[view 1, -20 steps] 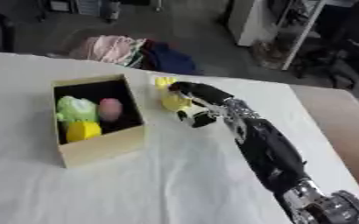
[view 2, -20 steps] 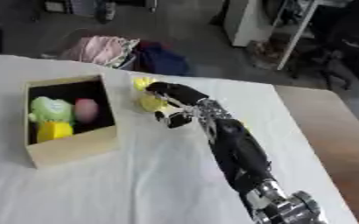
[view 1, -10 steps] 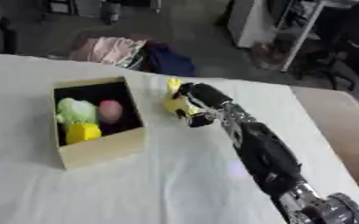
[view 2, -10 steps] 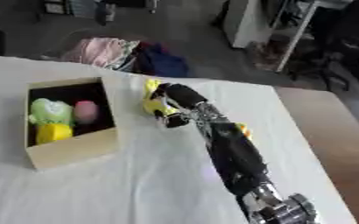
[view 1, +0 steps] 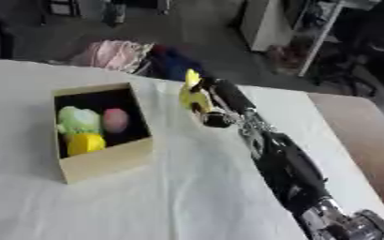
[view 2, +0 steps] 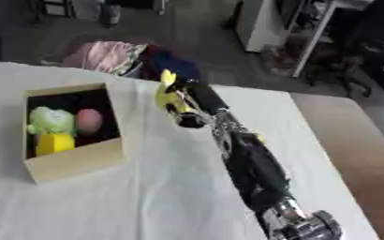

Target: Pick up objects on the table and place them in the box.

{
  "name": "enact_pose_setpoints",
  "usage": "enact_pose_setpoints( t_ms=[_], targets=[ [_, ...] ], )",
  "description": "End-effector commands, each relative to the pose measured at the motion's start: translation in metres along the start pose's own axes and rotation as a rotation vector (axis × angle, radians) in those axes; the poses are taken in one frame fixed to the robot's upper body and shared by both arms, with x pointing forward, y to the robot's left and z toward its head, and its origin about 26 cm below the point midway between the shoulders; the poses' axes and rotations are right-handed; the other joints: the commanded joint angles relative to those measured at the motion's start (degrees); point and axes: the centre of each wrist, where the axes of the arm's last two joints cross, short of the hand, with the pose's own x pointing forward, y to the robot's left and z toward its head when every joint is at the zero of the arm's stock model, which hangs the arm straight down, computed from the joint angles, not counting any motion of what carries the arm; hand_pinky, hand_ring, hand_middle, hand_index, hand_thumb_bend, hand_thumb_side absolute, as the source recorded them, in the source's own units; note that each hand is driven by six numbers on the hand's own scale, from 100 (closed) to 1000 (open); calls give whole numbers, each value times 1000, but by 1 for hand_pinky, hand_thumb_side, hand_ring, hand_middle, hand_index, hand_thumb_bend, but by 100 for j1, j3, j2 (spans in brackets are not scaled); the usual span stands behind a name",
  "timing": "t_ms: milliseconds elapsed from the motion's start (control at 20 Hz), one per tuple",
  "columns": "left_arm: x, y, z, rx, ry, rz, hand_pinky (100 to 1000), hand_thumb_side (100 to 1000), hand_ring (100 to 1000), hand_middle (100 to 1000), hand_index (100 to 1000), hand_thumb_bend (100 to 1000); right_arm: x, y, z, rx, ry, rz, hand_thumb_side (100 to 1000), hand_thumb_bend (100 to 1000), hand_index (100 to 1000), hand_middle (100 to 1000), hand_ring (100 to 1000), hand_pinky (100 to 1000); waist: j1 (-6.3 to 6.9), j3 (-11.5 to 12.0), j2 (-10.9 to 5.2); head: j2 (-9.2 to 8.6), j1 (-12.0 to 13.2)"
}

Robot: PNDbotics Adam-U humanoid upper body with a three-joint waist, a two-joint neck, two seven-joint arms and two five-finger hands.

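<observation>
Box (view 1: 105, 161) lies to the left of the right hand (view 1: 214, 101), whose fingers curl round a yellow toy (view 1: 192, 96) held just beyond the box's right wall.

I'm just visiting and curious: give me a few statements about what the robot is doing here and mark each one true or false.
1. The right hand is curled round a yellow object. True.
2. The box is empty. False: a green, a pink and a yellow item lie in it.
3. The yellow object is already inside the box. False: it is in the hand, to the right of the box.
4. The table has a white cover. True.
5. The left hand is holding the box. False: no left hand shows.
</observation>
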Motion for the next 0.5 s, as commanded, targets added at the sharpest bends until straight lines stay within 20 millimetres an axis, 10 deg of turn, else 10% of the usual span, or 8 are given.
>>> enact_pose_setpoints(
  t_ms=[50, 500],
  targets=[
    [6, 4, -2, 13, -25, -13, 732, 601, 685, 561, 738, 100, 2, -37, -21, -48, -118, 0, 109, 100, 437, 261, 292, 289, 100, -18, -127, -10, 30],
    [8, 7, -6, 39, -84, 6, 718, 604, 674, 560, 738, 100, 56, -33, -59, 178, -566, -191, 200, 100, 470, 291, 335, 336, 120, 72, -214, 43, -48]
  ],
)
